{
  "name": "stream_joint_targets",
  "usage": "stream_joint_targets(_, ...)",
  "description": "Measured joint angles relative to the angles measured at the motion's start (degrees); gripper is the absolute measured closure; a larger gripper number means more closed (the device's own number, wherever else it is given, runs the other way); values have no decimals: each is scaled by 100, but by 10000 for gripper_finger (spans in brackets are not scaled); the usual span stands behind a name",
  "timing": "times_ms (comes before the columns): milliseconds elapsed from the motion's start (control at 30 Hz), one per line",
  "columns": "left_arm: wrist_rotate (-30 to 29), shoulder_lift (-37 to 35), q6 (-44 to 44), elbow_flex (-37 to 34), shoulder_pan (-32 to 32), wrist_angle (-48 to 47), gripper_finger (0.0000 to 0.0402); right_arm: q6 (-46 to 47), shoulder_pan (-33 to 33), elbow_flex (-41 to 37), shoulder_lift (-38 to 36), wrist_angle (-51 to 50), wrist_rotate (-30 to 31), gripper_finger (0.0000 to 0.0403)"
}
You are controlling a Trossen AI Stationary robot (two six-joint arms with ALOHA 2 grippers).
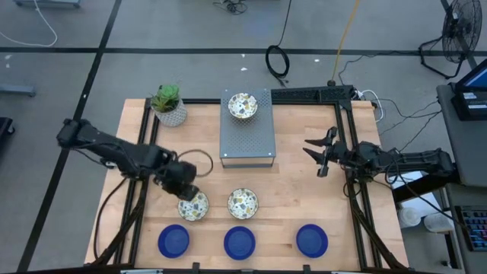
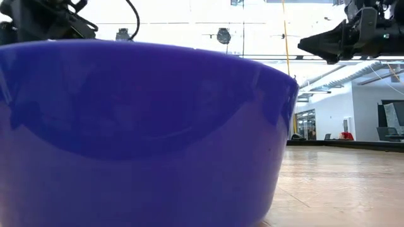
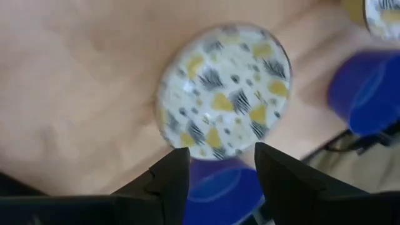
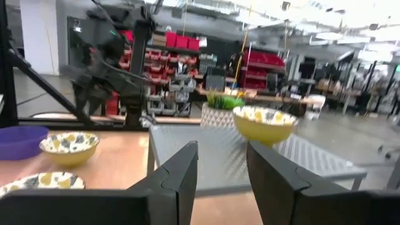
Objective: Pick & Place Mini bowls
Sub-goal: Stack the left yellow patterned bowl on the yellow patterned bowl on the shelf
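- Your table (image 1: 304,190) is a pale wooden top in a black frame, standing on a grey floor crossed by dark lines, with cables trailing at the far side; beyond it the right wrist view shows a workshop hall with red storage racks.
- A grey perforated platform (image 1: 246,141) sits at the far centre of the table, and it reads as the drop-off place, since one speckled bowl (image 1: 242,106) already rests on its far end.
- The left arm reaches in from the left so that your left gripper (image 1: 185,192) hangs right over the left speckled bowl (image 1: 192,206). Its jaws are parted only narrowly and empty, one to each side of the bowl's rim in the wrist view, which looks like lining up for a rim pinch.
- The right gripper (image 1: 313,153) waits at the right side of the table, raised and pointing toward the platform, jaws parted with nothing between them.
- The potted plant (image 1: 169,105) stands at the far left corner, clear of the work.
- Three blue bowls form the near row: left (image 1: 173,241), middle (image 1: 240,243), right (image 1: 312,240). One of them fills the low view.
- The centre speckled bowl (image 1: 243,203) sits just right of your target, apart from it, so you have room to lift.
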Motion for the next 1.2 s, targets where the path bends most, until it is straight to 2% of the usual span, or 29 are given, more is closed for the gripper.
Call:
stream_joint_targets(167, -365, 354, -1089, 0, -713, 2, 220, 71, 0, 0, 0, -363, -5, 275)
stream_joint_targets(300, -683, 648, -1595, 0, -1072, -418, 220, 40, 0, 0, -2, -392, -7, 275)
stream_joint_targets(400, -711, 820, -1912, -2, -1214, -604, 220, 40, 0, 0, -1, -378, -8, 275)
stream_joint_targets(800, -671, 965, -2439, -8, -1295, -442, 220, 61, 2, 0, 0, -406, -10, 275)
stream_joint_targets(1200, -717, 965, -2669, -584, -1292, 200, 220, 160, 2, 0, -1, -479, -10, 275)
